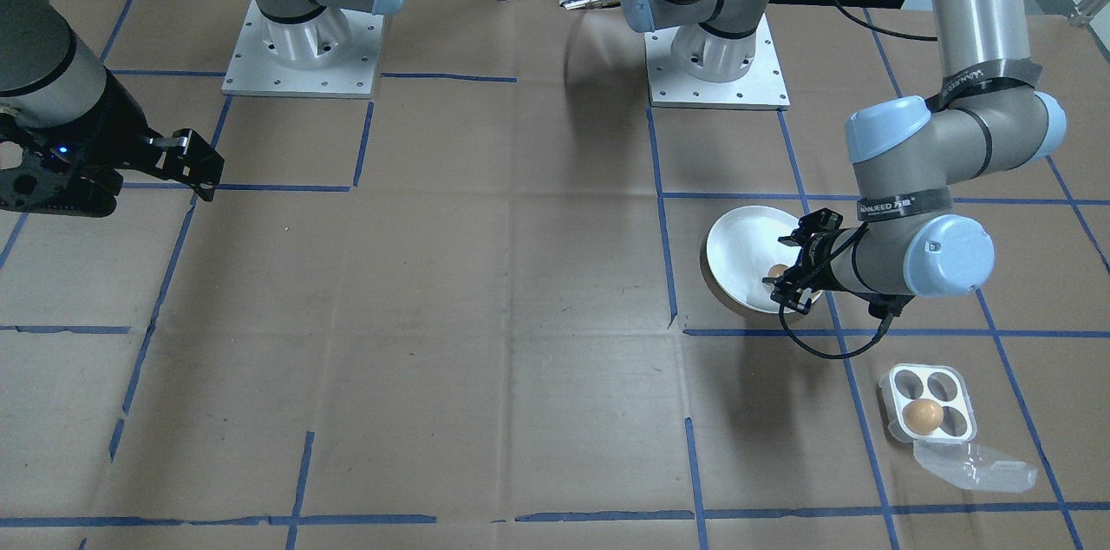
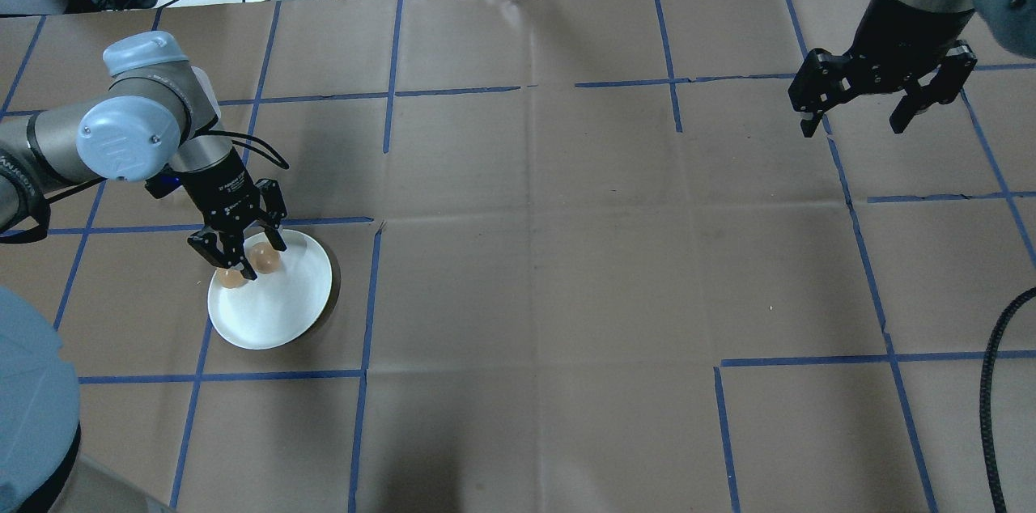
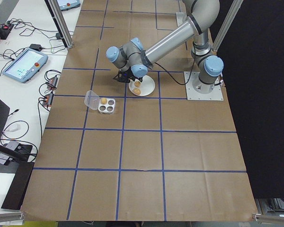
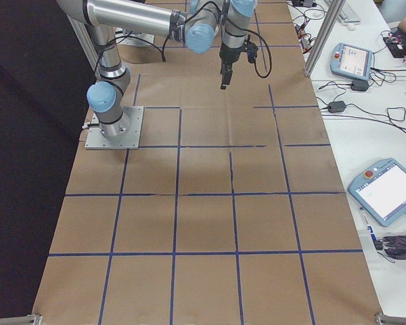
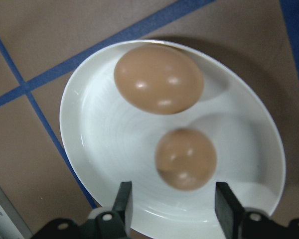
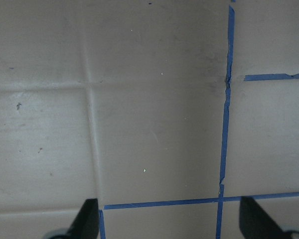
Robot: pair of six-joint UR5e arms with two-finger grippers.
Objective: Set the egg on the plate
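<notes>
The white plate (image 2: pixel 279 303) lies on the table's left side and holds two brown eggs (image 2: pixel 265 258) (image 2: pixel 230 278). My left gripper (image 2: pixel 247 258) hangs low over the plate's far-left part, open. In the left wrist view its fingers (image 5: pixel 123 199) stand either side of the nearer egg (image 5: pixel 185 158) without touching it, and the other egg (image 5: pixel 158 78) lies farther in on the plate (image 5: pixel 99 134). The front view shows the plate (image 1: pixel 737 251) with one egg (image 1: pixel 776 271) beside the left gripper (image 1: pixel 793 272). My right gripper (image 2: pixel 862 120) hovers open at the far right with nothing in it.
A small clear four-hole egg box (image 1: pixel 926 402) with its lid folded open holds one brown egg (image 1: pixel 922 415); it sits on the operators' side of the plate. Brown paper with blue tape lines covers the table. Cables and pendants lie past the table's far edge.
</notes>
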